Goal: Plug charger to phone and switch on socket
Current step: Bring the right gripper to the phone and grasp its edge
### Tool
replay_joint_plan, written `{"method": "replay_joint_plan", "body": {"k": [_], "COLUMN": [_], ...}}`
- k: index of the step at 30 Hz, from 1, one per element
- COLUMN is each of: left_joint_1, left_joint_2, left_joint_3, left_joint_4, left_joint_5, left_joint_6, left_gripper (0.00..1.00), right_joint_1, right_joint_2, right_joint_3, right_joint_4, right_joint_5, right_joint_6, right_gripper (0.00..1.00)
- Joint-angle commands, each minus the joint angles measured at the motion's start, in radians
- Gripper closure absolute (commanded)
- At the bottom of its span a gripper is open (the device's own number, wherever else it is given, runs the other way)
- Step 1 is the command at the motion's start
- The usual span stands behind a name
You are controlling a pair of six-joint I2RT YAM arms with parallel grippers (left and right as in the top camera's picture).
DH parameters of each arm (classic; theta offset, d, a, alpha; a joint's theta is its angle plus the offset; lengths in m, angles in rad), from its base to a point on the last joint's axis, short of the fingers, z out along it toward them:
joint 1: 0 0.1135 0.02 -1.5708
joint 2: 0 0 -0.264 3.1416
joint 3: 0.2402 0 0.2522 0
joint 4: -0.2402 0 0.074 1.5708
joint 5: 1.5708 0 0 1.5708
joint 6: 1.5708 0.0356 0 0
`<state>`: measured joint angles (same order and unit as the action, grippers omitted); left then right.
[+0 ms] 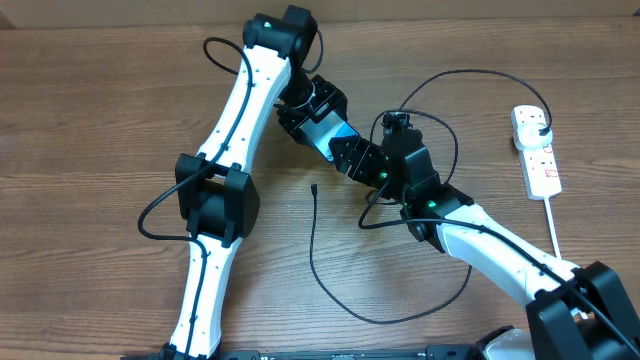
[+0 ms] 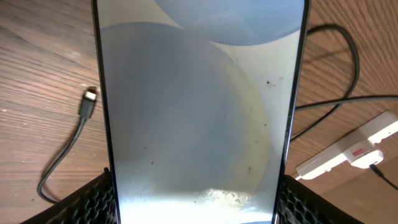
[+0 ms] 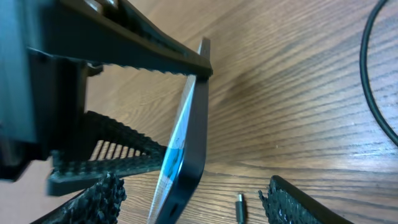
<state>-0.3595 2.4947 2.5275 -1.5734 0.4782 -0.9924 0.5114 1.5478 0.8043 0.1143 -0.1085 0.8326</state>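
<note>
The slim black-edged smartphone (image 2: 199,112) is clamped by the left gripper (image 2: 199,202) and straddled by the spread, empty right gripper (image 3: 202,202). The thin black charger cable (image 1: 311,235) is seen unplugged at 7 o'clock of it; the white power strip (image 1: 536,150) is judged unswitched

The desk (image 1: 90,120) is a brown wood-grain surface that fills nearly all of the overhead view, its grain running in long streaks from left to right with darker bands among lighter ones. Along the top edge of that view lies a paler strip (image 1: 450,8), and whether it belongs to the desk cannot be told. In the right wrist view the grain shows close up, with a darker smudge across the boards.
</note>
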Motion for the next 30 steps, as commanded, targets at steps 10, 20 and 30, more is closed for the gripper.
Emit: {"method": "replay_joint_plan", "body": {"k": [10, 20, 30], "left_joint_1": [-0.059, -0.068, -0.05], "left_joint_2": [-0.042, -0.042, -0.071], "left_joint_3": [0.03, 0.03, 0.03], "left_joint_4": [0.013, 0.009, 0.037], "left_joint_5": [-0.008, -0.011, -0.018], "left_joint_6": [-0.021, -0.019, 0.175], "left_gripper": [0.96, 0.96, 0.0], "right_joint_1": [0.005, 0.005, -0.008], "right_joint_2": [0.016, 0.016, 0.016], "right_joint_3": [0.028, 0.028, 0.028], "right_joint_4": [0.011, -0.01, -0.023], "right_joint_5": [0.031, 0.071, 0.134], "right_joint_6": [0.016, 0.053, 0.113], "right_gripper": [0.32, 0.83, 0.96]}}
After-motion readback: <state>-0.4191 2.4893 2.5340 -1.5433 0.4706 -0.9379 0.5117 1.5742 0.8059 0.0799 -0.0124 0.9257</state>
